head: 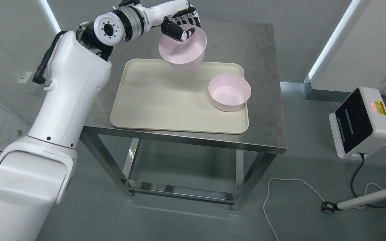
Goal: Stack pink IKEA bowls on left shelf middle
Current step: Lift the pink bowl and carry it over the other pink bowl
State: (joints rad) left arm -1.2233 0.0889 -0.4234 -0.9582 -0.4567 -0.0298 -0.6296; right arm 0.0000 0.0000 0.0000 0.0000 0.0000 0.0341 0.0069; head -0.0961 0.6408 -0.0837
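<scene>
Left hand (pixel 181 26) clamped on raised pink bowl (pixel 183 50), seemingly clear of tray (pixel 152 100).

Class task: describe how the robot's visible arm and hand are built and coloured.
The left arm has glossy white shells, a black cable at the shoulder, and a round silver-ringed joint with small holes. The left hand has black-and-white segmented fingers.

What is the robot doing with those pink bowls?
The robot's left hand is holding one pink bowl up in the air by its rim, with its fingers hooked over the edge. That bowl hangs above the far edge of a cream tray on a metal table. A second pink bowl sits on the tray's right side, untouched. The bowls are not stacked yet.
</scene>
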